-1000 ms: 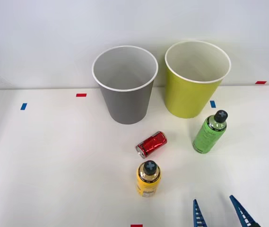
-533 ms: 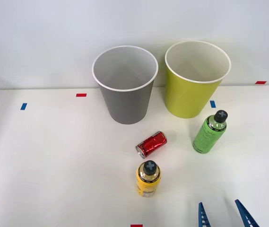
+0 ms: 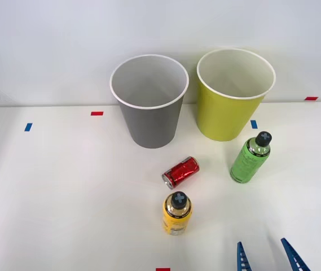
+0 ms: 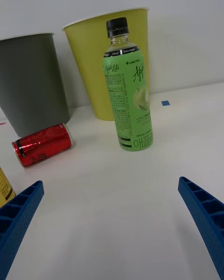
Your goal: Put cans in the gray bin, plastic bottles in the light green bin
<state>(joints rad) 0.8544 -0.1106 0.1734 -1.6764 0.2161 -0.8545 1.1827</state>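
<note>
- I am looking at what reads as a robotics test lab, not a home or shop.
- A plain white counter (image 3: 64, 197) meets a bare white wall (image 3: 47, 45), with no decoration or furniture around it.
- Small red tape marks (image 3: 97, 113) and blue tape marks (image 3: 28, 127) are stuck on the counter, like position markers for staged trials.
- A gray bin (image 3: 149, 101) and a light green bin (image 3: 233, 96) stand side by side near the wall, with a few drink containers set out in front, arranged like a sorting test.
- My blue ribbed pincer (image 3: 266, 257) sits low over the counter's near edge, spread wide.
</note>
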